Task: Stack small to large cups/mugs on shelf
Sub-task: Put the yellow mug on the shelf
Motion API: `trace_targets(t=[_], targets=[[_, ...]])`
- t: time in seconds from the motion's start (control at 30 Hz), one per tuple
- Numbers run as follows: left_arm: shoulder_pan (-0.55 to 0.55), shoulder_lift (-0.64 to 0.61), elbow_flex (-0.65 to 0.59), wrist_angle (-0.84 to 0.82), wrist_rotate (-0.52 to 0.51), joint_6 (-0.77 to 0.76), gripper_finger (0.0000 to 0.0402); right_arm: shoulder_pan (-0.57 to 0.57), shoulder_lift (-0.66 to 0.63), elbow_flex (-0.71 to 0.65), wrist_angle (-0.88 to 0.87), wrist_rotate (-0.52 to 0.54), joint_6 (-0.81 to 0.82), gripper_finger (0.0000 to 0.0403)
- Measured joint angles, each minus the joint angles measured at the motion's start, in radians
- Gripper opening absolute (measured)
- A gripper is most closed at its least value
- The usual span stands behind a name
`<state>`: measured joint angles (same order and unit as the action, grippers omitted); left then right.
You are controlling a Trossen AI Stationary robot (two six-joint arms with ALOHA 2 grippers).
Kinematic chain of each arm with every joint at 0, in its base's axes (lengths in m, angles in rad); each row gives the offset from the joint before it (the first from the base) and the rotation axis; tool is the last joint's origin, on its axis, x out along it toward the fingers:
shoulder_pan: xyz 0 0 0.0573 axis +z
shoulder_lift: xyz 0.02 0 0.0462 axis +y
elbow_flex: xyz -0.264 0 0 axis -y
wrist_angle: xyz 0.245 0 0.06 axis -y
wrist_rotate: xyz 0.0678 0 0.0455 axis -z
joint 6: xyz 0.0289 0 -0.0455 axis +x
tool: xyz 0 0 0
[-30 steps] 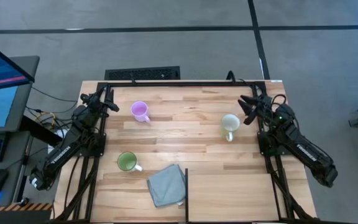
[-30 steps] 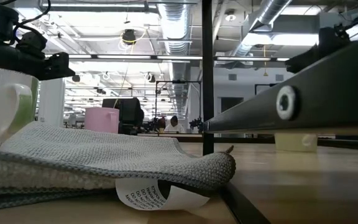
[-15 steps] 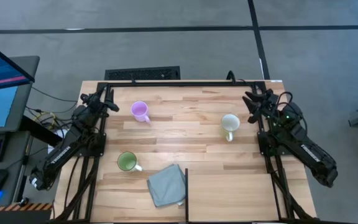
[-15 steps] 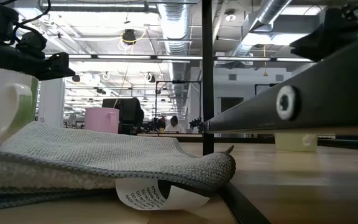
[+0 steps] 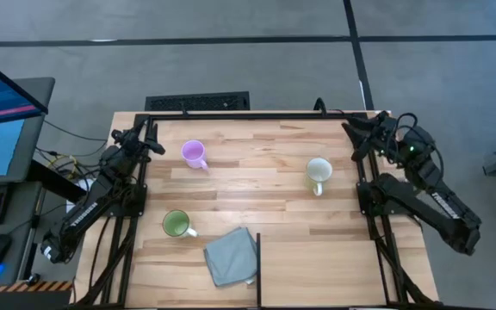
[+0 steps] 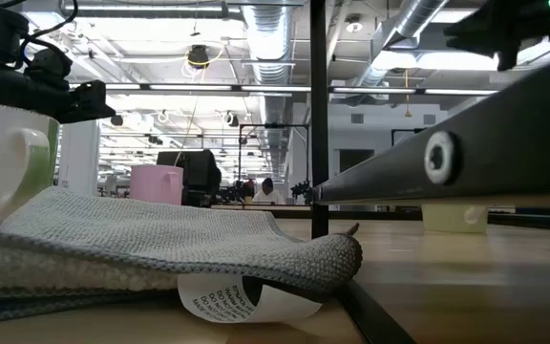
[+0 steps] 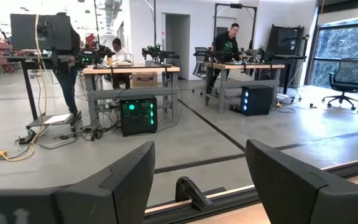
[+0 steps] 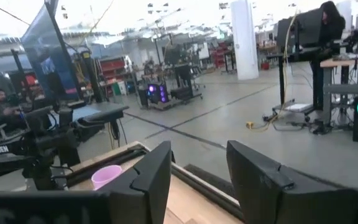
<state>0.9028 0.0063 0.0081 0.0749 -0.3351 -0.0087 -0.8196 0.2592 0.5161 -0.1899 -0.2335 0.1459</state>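
Observation:
Three mugs stand upright on their bases on the wooden table. The lilac mug (image 5: 195, 154) is far left and also shows in the right wrist view (image 8: 106, 177). The green mug (image 5: 176, 224) is near left, and the cream mug (image 5: 319, 172) is right of centre. My left gripper (image 5: 152, 139) hangs open and empty at the table's left edge, left of the lilac mug. My right gripper (image 5: 356, 134) hangs open and empty near the far right corner, beyond the cream mug. Both wrist views show a clear gap between the left fingers (image 7: 197, 163) and between the right fingers (image 8: 197, 157).
A grey cloth (image 5: 231, 256) with a paper label lies at the near middle, beside a dark upright post (image 5: 258, 267). A black frame rail (image 5: 248, 115) runs along the table's far edge and sides. People and workbenches show in the room beyond.
My right gripper has risen and drawn back from beside the cream mug toward the table's far right corner, staying open and empty. The mugs and cloth have not moved.

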Motion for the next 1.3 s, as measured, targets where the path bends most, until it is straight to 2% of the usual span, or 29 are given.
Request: trace_targets(t=[0.37, 0.67, 0.83, 1.03, 1.3], targets=[[0.0, 0.0, 0.0, 0.0, 0.0, 0.0, 0.0242, 0.0, 0.334, 0.455, -0.39, 0.004, 0.04, 0.0178], [0.0, 0.0, 0.0, 0.0, 0.0, 0.0, 0.0242, 0.002, 0.554, 0.772, -0.821, 0.112, 0.115, 0.0174], [0.0, 0.0, 0.0, 0.0, 0.0, 0.0, 0.0242, 0.017, 0.634, 0.86, -0.999, 0.118, 0.203, 0.0157], [0.0, 0.0, 0.0, 0.0, 0.0, 0.0, 0.0242, 0.111, 0.714, 0.883, -1.221, 0.131, 0.326, 0.0135], [0.0, 0.0, 0.0, 0.0, 0.0, 0.001, 0.0242, 0.332, 0.802, 0.883, -1.278, 0.131, 0.528, 0.0128]])
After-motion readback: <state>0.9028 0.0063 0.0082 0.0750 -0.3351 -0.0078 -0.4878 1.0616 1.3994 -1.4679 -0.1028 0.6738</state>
